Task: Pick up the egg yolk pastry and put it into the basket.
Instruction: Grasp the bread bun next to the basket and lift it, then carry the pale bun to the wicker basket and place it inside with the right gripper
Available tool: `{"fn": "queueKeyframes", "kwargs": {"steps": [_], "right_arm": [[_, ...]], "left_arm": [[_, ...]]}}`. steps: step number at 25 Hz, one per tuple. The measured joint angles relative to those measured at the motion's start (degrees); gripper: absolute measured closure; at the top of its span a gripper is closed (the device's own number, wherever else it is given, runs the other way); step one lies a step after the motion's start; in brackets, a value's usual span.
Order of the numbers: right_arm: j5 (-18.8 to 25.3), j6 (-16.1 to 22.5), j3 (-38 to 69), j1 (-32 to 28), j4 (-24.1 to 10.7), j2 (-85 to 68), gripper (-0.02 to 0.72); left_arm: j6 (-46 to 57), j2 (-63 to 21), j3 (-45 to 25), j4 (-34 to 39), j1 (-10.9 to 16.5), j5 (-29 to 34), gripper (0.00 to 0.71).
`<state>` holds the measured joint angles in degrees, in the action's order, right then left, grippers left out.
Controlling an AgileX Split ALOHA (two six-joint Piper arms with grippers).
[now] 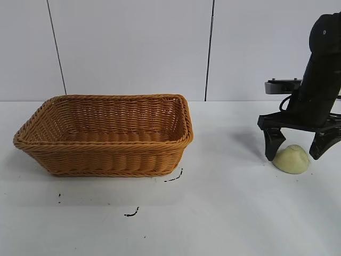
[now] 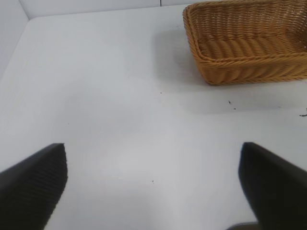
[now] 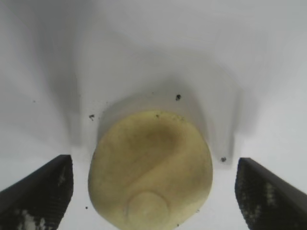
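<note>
Fingers of the right gripper are straddling the egg yolk pastry, spread wide, not touching it. Left gripper is hanging released over the surface, well apart from the basket.

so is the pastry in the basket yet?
No. The egg yolk pastry sits on the table, between the open right tool fingers; the basket looks empty.
</note>
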<state>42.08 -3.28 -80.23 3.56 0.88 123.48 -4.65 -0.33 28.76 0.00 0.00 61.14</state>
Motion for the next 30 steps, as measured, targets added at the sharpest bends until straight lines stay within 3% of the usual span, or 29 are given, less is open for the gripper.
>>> {"fn": "queueKeyframes", "kwargs": {"steps": [3, 7, 9, 13, 16, 26, 30], "right_arm": [[0.06, 0.0, 0.0, 0.0, 0.0, 0.0, 0.22], [0.17, 0.0, 0.0, 0.0, 0.05, 0.0, 0.425], [0.28, 0.0, 0.0, 0.0, 0.05, 0.0, 0.47], [2.37, 0.0, -0.66, 0.0, 0.05, -0.29, 0.491], [6.58, 0.0, -2.68, 0.0, 0.05, -1.74, 0.492], [18.92, 0.0, -17.76, 0.0, 0.05, -8.61, 0.492], [21.03, 0.0, -22.16, 0.29, -0.02, -8.69, 0.492]], "left_arm": [[0.0, 0.0, 0.0, 0.0, 0.0, 0.0, 0.014], [0.0, 0.0, 0.0, 0.0, 0.0, 0.0, 0.014], [0.0, 0.0, 0.0, 0.0, 0.0, 0.0, 0.014], [0.0, 0.0, 0.0, 0.0, 0.0, 0.0, 0.014], [0.0, 0.0, 0.0, 0.0, 0.0, 0.0, 0.014], [0.0, 0.0, 0.0, 0.0, 0.0, 0.0, 0.014], [0.0, 0.0, 0.0, 0.0, 0.0, 0.0, 0.014]]}}
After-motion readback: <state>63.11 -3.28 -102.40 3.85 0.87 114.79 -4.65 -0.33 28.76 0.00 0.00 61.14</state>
